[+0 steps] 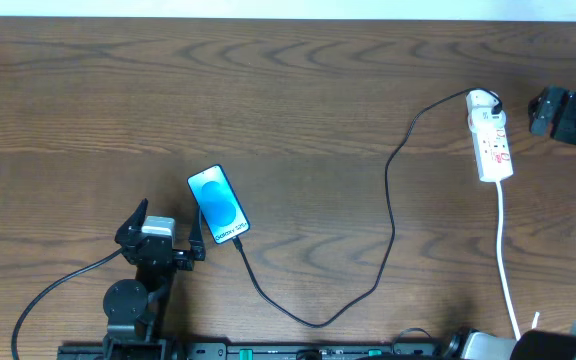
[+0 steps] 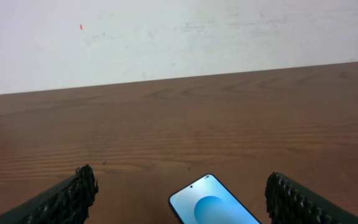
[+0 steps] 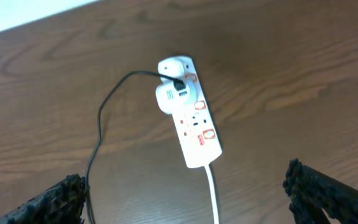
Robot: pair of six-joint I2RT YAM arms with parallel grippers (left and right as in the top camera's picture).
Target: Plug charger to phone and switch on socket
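Phone [image 1: 218, 204] lit blue, charger [image 1: 389, 205] touching it, left gripper [image 2: 182, 184] and right gripper [image 3: 185, 180] jaws spread

Small white text on the phone [image 1: 218, 205] screen — too small to read.

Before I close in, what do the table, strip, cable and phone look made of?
Table: wood or wood-look laminate, going by the brown grain and slight sheen.
Strip: smooth white moulded plastic with red marks.
Cable: thin and black, probably rubber-coated, since it lies in loose curves.
Phone: glossy lit screen, likely glass, with a black edge.
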